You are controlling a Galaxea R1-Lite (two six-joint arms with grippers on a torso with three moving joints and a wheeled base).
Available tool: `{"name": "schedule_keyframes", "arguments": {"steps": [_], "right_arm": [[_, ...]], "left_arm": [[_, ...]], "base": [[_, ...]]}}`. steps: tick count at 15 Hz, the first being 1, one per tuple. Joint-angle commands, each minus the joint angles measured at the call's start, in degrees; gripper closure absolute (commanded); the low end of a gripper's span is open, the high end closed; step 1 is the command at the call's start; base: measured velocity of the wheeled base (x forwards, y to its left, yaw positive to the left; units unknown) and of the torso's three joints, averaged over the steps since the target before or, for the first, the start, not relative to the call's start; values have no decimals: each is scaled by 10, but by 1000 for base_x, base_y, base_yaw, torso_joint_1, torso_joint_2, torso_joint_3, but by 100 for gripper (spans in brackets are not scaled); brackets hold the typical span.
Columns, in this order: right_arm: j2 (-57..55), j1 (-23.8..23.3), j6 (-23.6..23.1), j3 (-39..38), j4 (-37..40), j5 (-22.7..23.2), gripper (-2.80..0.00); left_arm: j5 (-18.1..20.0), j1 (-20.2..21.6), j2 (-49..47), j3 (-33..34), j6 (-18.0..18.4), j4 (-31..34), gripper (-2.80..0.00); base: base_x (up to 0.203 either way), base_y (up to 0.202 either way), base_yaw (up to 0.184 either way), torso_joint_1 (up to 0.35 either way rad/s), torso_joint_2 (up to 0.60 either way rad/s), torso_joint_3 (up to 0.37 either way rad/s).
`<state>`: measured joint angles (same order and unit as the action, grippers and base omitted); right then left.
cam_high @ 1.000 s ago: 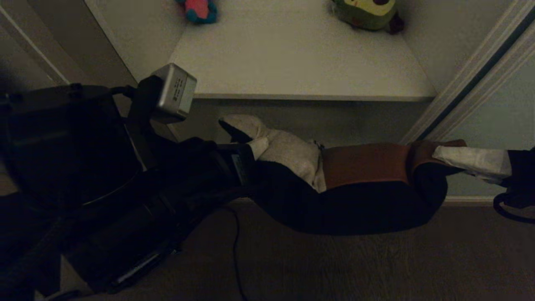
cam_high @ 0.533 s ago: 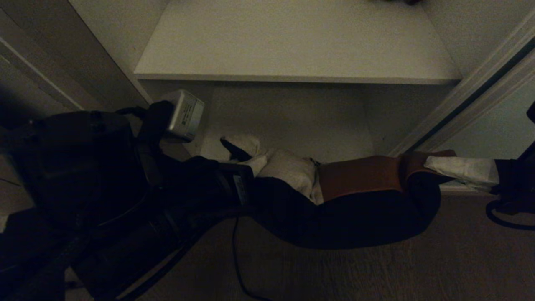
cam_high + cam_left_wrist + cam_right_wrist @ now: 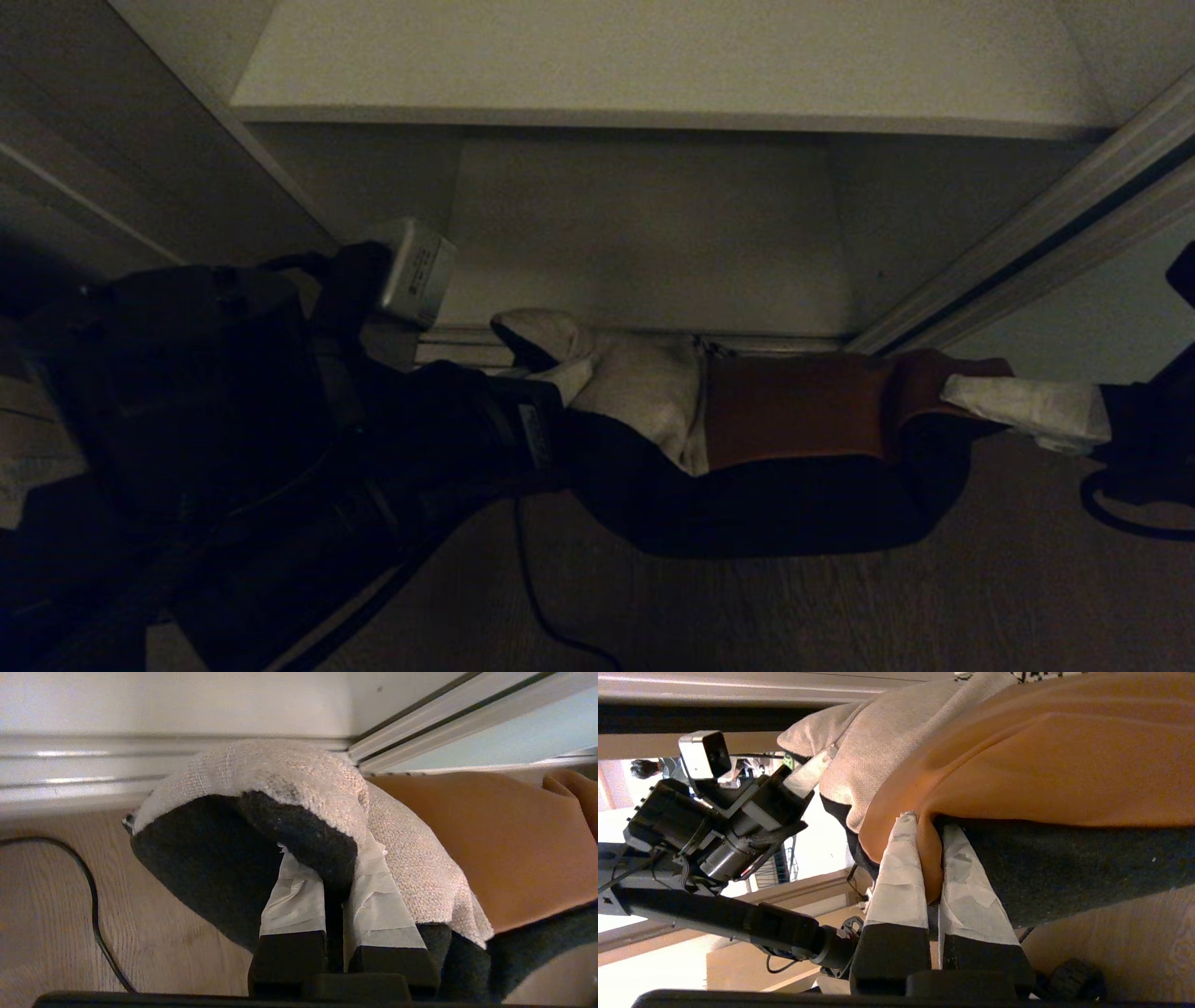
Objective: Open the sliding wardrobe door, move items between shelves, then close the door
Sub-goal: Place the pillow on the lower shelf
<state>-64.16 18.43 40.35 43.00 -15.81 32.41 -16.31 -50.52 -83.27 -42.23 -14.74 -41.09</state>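
Two grippers share one load: the cushion, cream with a brown band on top and dark beneath, hangs slung between them above the wooden floor, just in front of the wardrobe's floor track. The left gripper has its taped fingers pinched narrowly on the cream corner; the right gripper is likewise clamped on the brown-banded end, so both jaws are closed on fabric rather than on the cushion's body. Between the two grips the cushion sags in a dark belly. Behind it stands the open wardrobe, with an off-white shelf above and the lower compartment below; the sliding wardrobe door is pushed aside to the right. A black cable trails on the floor under the load. Likely hazards: either shallow corner pinch could slip and drop one end; the sagging middle could catch on the track or a shelf edge during placement; unequal arm motion could stretch or twist the cover.
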Motion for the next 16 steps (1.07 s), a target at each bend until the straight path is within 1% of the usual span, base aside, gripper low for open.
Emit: {"name": "schedule_keyframes", "arguments": {"steps": [1,3,16], "right_arm": [[6,0,3,-1,-1,3,0],[12,1,4,-2,-1,3,0],[11,8,5,-1,-1,3,0]], "left_arm": [[-1,3,0,-2,-1,-2,0],[-1,8,0,-6,-1,-2,0],[1,7,4,1,3,-2,0]], "base": [[0,0,0,4,4,-195],[0,0,0,5,2,-197],[0,0,0,2,2,-196]]}}
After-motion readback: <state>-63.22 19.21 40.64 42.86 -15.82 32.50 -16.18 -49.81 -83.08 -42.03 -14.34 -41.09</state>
